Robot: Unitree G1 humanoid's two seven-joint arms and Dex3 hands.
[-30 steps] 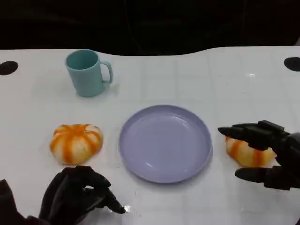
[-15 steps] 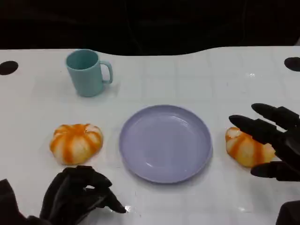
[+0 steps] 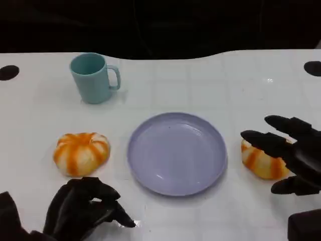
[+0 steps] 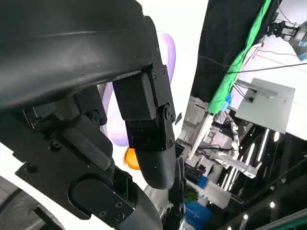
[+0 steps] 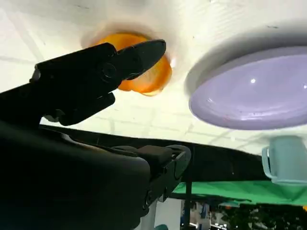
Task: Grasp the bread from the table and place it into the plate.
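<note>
A: Status? Plate point(image 3: 176, 153) bare, nothing placed.

B: Agreed. Right hand point(image 3: 291, 153) over the right-side bread roll point(image 3: 261, 161), fingers point(image 3: 262, 140) apart, arched above it, not clamped. Roll sits on the tabletop point(image 3: 225, 80) just beside the plate rim.

A: Left hand point(image 3: 83, 208)?

B: Fingers curled in, holding nothing, near the second striped roll point(image 3: 81, 153). Grasp, lift, placement all remain.

- The plate point(image 3: 176, 153) is bare, with open room above it.
- The cup point(image 3: 93, 78) stands far back, out of the way.
- Bare bench point(image 3: 235, 90) lies between plate and cup.
</note>
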